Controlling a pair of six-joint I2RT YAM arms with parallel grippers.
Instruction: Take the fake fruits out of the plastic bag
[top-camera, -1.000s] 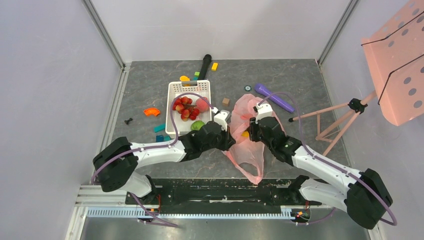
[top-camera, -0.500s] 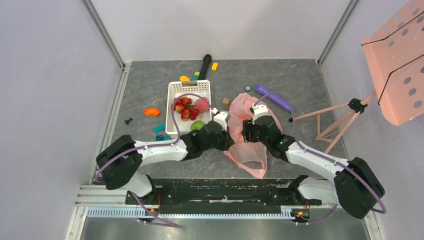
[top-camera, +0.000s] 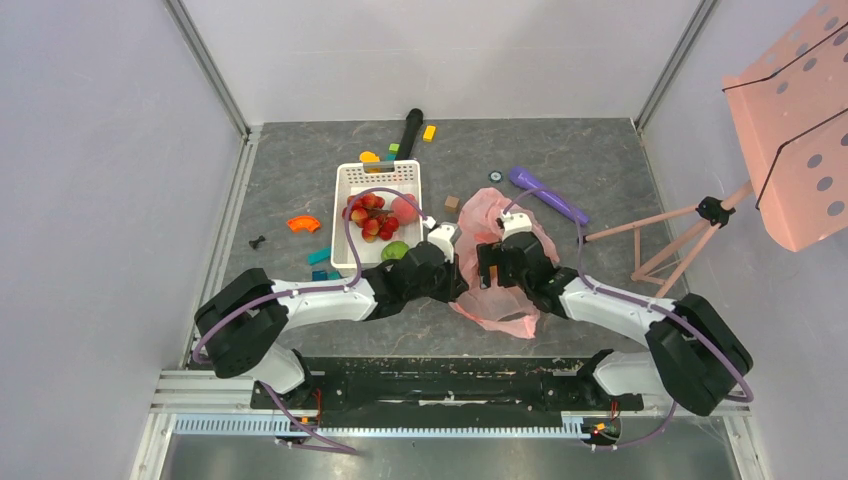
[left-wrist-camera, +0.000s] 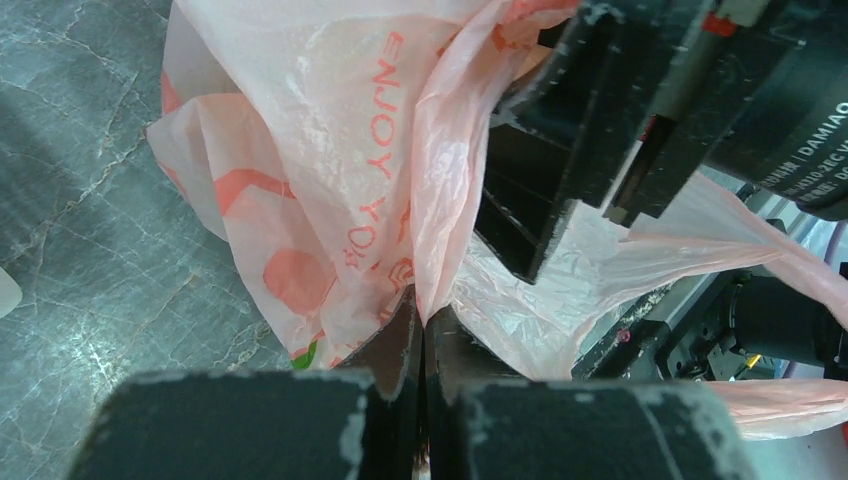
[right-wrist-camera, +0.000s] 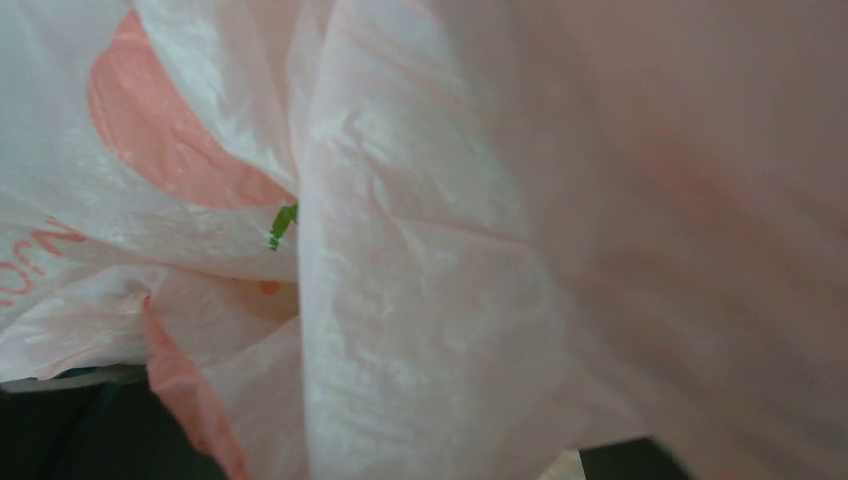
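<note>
While the left gripper (left-wrist-camera: 421, 318) pinches: jaws pressed flat together on a fold of the plastic bag (left-wrist-camera: 330, 150), lifting the mouth edge. Nice anchor!
Right gripper (top-camera: 488, 265): nosed into the pink film right beside the left one. Its own camera is smothered in plastic, so though it stands open, I cannot tell how wide.
Fake fruits: berries (top-camera: 370, 216), peach (top-camera: 405, 208) and green apple (top-camera: 397, 250) lie in the white basket (top-camera: 380, 170). The green mark is printed on the film, but I judge one fruit is inside.
Doing it well: hold that fold taut, slide in under the film, and close on fruit, not plastic.
Edges and room: the basket wall is just left of the bag and the purple cylinder (top-camera: 548, 196) is near behind it. The table (top-camera: 620, 160) runs open rightward to the stand legs (top-camera: 660, 250).
</note>
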